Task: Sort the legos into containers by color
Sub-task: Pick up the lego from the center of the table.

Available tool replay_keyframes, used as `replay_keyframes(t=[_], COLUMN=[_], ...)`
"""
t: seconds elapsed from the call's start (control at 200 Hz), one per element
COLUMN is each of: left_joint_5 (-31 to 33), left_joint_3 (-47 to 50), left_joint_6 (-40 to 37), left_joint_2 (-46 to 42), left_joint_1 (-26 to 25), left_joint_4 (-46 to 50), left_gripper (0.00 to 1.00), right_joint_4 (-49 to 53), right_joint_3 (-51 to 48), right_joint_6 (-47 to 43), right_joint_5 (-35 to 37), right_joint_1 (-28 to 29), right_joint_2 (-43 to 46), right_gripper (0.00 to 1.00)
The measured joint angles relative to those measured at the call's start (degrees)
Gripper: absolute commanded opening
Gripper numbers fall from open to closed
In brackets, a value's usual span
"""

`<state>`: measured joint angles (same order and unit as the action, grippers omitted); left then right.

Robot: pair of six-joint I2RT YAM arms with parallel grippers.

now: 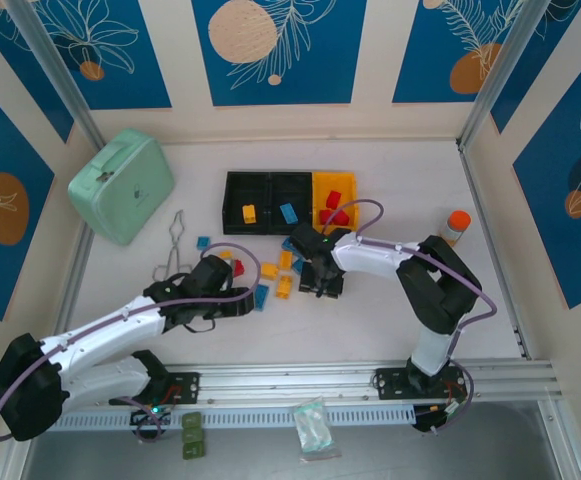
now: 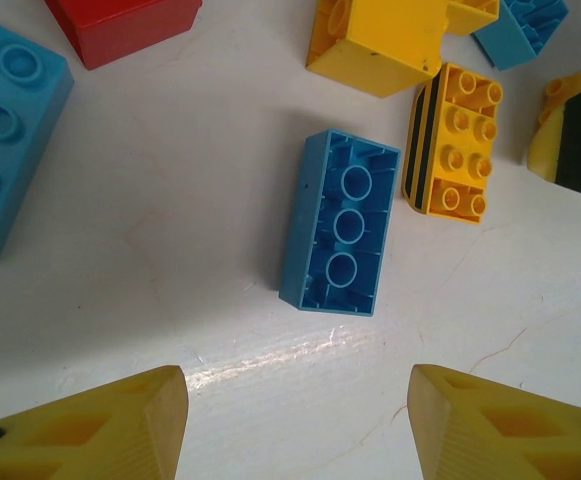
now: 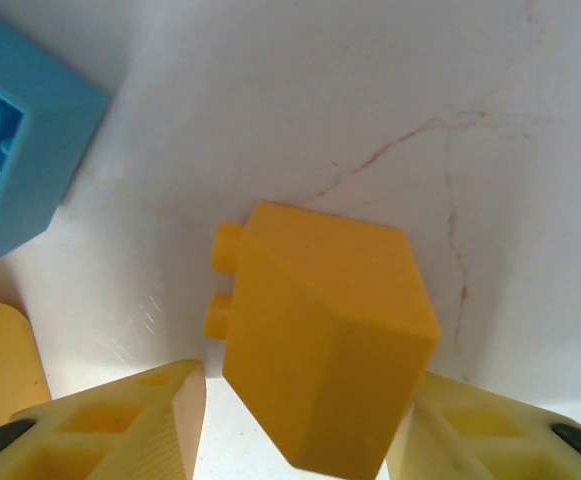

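Observation:
Loose legos (image 1: 275, 272) lie in front of the containers (image 1: 290, 203), a row of two black bins and one yellow. A yellow brick (image 1: 249, 212) sits in the left bin, a blue one (image 1: 288, 212) in the middle and red ones (image 1: 336, 207) in the yellow bin. My left gripper (image 2: 298, 420) is open just short of an upturned blue brick (image 2: 340, 225). My right gripper (image 3: 300, 430) stands round a yellow-orange brick (image 3: 320, 350). Its right finger touches the brick and a thin gap shows at the left finger.
A mint-green case (image 1: 122, 185) stands at the back left with metal tongs (image 1: 177, 245) beside it. An orange-capped bottle (image 1: 456, 225) is at the right. Near my left fingers lie a red brick (image 2: 125, 25), a big blue one (image 2: 5, 140) and yellow ones (image 2: 453, 155).

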<state>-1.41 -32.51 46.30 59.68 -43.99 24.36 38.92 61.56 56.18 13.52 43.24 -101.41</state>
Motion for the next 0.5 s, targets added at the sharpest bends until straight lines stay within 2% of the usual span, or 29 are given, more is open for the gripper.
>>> replay_keyframes(t=[0.215, 0.34, 0.385, 0.5], left_joint_5=[0.0, 0.0, 0.0, 0.0], left_joint_3=[0.02, 0.02, 0.02, 0.0], left_joint_6=[0.0, -0.02, -0.02, -0.02], left_joint_2=[0.17, 0.87, 1.16, 1.27], left_joint_1=[0.0, 0.0, 0.0, 0.0], left_joint_4=[-0.02, -0.24, -0.35, -0.52], left_gripper=[0.6, 0.6, 0.6, 0.6], right_joint_4=[0.48, 2.03, 2.45, 2.05], right_joint_3=[1.29, 2.6, 2.86, 3.3], right_joint_6=[-0.83, -1.88, -2.16, -2.84], right_joint_5=[-0.39, -0.39, -0.46, -0.02], right_joint_1=[-1.99, -2.47, -2.56, -2.62], right_joint_2=[-0.9, -1.97, -2.12, -2.12], right_gripper=[0.49, 0.4, 0.34, 0.24])
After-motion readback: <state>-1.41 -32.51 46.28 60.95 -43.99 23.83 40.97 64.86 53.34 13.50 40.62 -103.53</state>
